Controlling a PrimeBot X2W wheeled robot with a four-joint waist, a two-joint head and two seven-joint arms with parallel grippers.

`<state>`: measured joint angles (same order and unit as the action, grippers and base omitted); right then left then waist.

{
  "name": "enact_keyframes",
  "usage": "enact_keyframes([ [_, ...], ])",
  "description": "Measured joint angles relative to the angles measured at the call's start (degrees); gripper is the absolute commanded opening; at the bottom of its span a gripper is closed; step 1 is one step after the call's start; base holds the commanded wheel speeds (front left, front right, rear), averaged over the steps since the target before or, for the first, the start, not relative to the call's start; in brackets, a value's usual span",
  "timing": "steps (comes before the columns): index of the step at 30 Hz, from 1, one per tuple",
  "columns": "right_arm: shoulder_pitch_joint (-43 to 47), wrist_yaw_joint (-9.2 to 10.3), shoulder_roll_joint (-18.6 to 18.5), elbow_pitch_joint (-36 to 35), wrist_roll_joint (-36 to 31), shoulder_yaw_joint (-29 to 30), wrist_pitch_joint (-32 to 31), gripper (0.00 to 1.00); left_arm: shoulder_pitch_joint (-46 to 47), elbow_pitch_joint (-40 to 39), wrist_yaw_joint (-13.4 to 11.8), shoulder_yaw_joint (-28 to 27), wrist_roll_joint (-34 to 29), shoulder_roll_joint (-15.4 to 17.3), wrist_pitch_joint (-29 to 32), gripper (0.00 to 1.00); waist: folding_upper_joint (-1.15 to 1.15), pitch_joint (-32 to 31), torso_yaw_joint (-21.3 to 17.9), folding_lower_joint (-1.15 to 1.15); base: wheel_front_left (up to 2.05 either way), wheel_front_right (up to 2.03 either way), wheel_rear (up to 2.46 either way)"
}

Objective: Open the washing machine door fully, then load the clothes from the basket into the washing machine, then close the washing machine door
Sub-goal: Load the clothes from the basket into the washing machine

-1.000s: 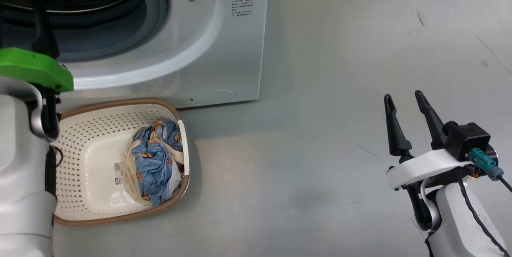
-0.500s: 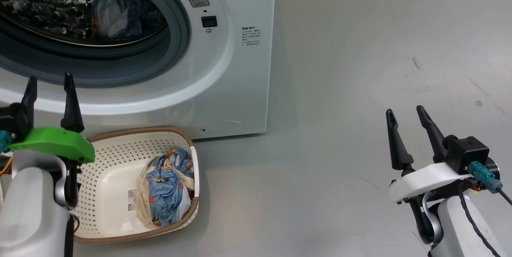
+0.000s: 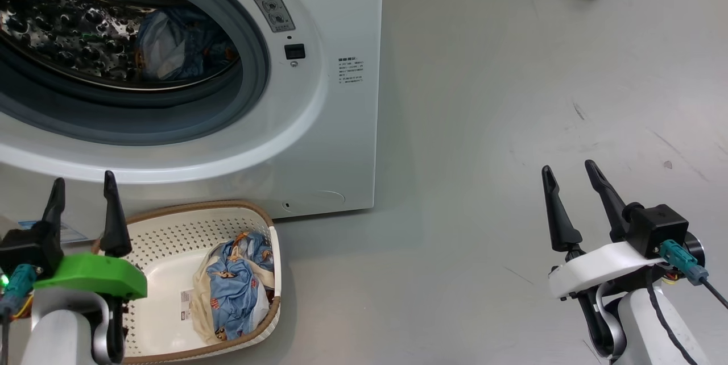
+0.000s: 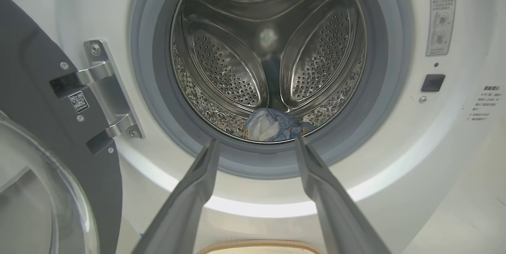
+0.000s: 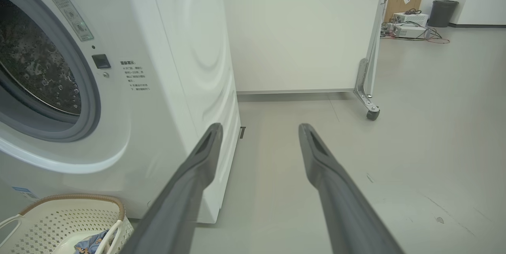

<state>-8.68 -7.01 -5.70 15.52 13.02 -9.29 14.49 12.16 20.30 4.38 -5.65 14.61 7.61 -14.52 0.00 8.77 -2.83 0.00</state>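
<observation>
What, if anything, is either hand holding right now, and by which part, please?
Nothing is held: the left hand and the right hand are both open and empty.

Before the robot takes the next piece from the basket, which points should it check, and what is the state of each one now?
1. Washing machine door open, clear of the opening: ok.
2. Drum has room: ok, one garment lies inside.
3. Clothes left in basket: ok, bunched at its right end.
4. Left gripper, jaws open and empty: ok.
5. Left gripper aimed at those clothes: not ok, it points toward the drum.
6. Right gripper, jaws open and empty: ok.
</observation>
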Motion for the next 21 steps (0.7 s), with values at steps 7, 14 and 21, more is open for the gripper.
enact_keyframes([
  [7,1.0,0.01,-0.1,-1.1,-0.1,0.7,0.0,1.00,-4.6,-3.9,-0.4,-0.6,-1.0,-2.0,0.0,1.00,0.00,-0.5,-0.6,0.00,0.00,0.00,0.00],
  [14,1.2,0.02,-0.1,-2.0,-0.6,1.1,0.0,1.00,-9.2,-6.7,-0.5,-1.2,-1.5,-3.0,0.0,1.00,0.00,-1.2,-0.8,0.00,0.00,0.00,0.00],
  [21,2.4,0.05,-0.1,-2.3,-1.1,1.3,0.0,1.00,-11.8,-8.9,-0.5,-1.3,-2.4,-3.4,0.0,1.00,0.00,-2.1,-0.7,0.00,0.00,0.00,0.00],
])
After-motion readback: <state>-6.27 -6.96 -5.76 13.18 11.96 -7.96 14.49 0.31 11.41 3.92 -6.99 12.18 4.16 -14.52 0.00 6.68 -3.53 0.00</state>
